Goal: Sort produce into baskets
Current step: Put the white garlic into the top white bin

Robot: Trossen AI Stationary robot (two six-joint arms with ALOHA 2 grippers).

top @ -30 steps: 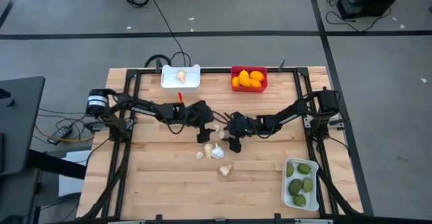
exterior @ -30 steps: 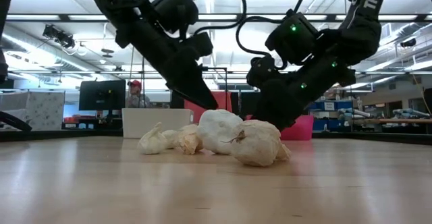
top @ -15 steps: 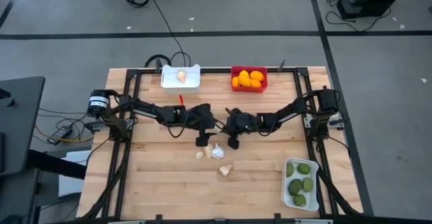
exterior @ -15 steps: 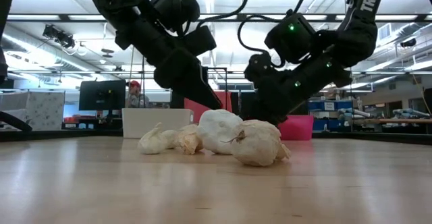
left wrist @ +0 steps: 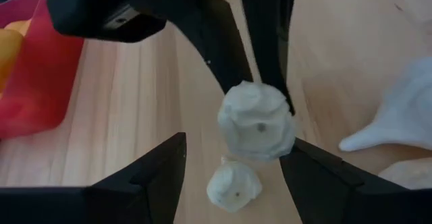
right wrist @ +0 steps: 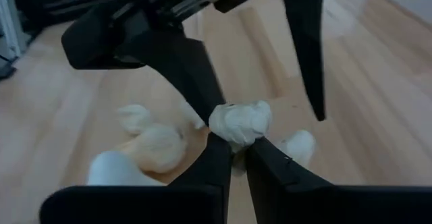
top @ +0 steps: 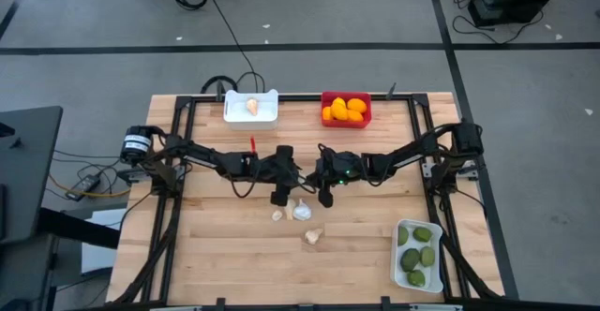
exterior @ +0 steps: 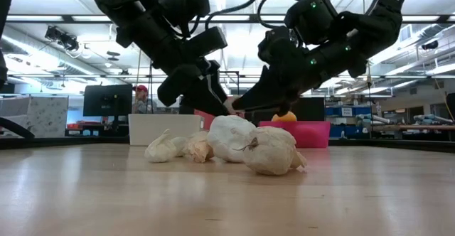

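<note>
A whitish garlic bulb point(right wrist: 239, 119) hangs above the table's middle, with my right gripper point(right wrist: 236, 142) shut on it. My left gripper point(left wrist: 236, 146) is open. Its fingers stand on either side of that bulb point(left wrist: 256, 119), and I cannot tell whether they touch it. Both grippers meet tip to tip point(exterior: 231, 106). Several more bulbs point(top: 300, 211) lie loose on the wood just nearer. The far white basket point(top: 251, 106) holds one bulb, the red basket point(top: 346, 109) holds orange citrus, and the near right white basket point(top: 418, 254) holds green fruits. My right gripper pinches the garlic bulb's top between its two fingers point(left wrist: 233, 62). They come from the table's right, slanting down. The bulb is lifted clear of the table, above a smaller bulb point(left wrist: 233, 187) lying on the wood.
A black frame point(top: 187, 124) runs along the table's left, far and right sides. The loose bulbs point(exterior: 213, 147) lie in a cluster just near of the grippers. Bare wood point(top: 225, 255) stretches across the near left.
My right gripper has risen from behind the bulb pile and gone toward the table's left, bringing a bulb up clear of the wood. My left gripper has shifted slightly toward it, so the two now meet above the pile.
</note>
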